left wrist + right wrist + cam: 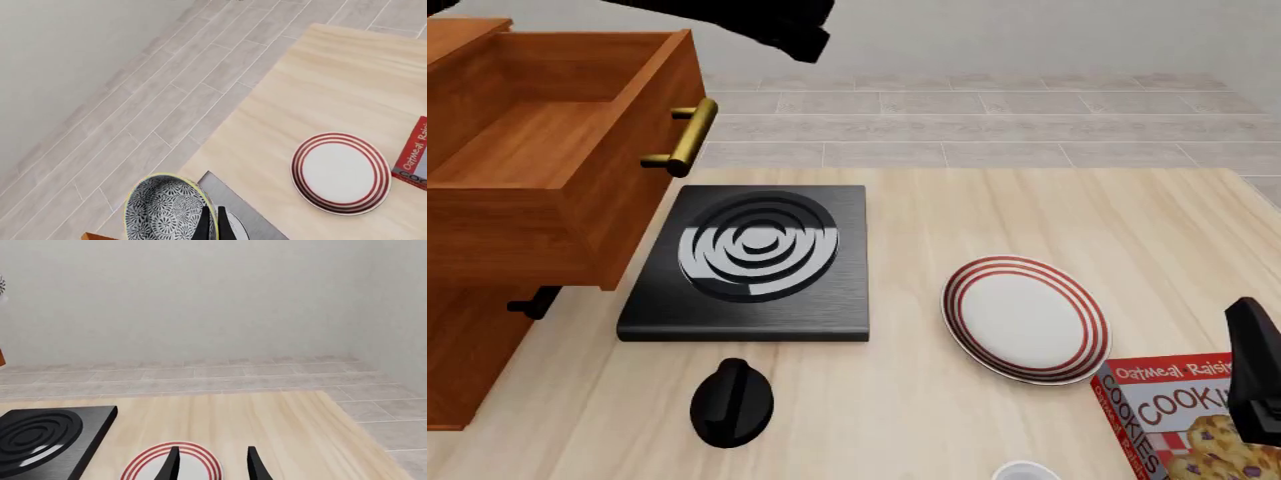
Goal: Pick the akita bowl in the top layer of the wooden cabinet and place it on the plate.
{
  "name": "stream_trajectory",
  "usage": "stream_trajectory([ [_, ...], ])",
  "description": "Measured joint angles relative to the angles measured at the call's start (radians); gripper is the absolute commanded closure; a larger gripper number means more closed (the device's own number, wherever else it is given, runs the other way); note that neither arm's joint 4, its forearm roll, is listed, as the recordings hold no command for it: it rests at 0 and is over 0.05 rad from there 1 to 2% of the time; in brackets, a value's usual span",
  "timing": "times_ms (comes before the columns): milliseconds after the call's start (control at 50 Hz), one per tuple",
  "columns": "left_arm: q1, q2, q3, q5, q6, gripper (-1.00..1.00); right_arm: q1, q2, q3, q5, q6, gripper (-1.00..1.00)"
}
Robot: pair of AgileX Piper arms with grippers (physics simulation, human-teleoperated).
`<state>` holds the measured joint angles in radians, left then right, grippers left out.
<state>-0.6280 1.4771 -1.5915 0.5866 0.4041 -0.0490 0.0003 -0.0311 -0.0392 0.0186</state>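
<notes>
Left gripper: fingers nearly together, pinched over the rim of the akita bowl, one inside the wall and one outside
Akita bowl: held in the air by the left gripper, out of the drawer; the left wrist view shows it above the stove's edge and the floor, with the plate well apart across the table
Handling: looks like a stiff, thin-walled ceramic piece, light but breakable and probably slick; a one-sided rim pinch lets it swing or slip, so a slow carry and a low release seem wise
Hold point: the rim, as taken now; the curved wall offers nothing else for narrow fingers
Right gripper: spread wide, holding nothing, poised off to the right of the plate
Top layer: pulled out of the wooden cabinet, its light wood floor bare in the front view
Between: black stove sits between cabinet and plate; a cookie box lies just beside the plate, a thing to avoid on the way down
</notes>
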Motion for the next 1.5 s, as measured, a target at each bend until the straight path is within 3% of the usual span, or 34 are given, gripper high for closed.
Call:
stream_trajectory([
  [460, -0.082, 0.077, 0.023, -0.062, 0.034, 1.0, 0.0, 0.0, 0.0, -0.001, 0.002, -1.0],
  [1140, -0.193, 0.217, 0.083, -0.166, 0.238, 1.0, -0.004, 0.0, -0.001, 0.0, 0.008, -1.0],
  [1500, -0.226, 0.308, 0.051, -0.175, 0.27, 1.0, -0.006, 0.0, -0.001, 0.001, 0.01, -1.0],
])
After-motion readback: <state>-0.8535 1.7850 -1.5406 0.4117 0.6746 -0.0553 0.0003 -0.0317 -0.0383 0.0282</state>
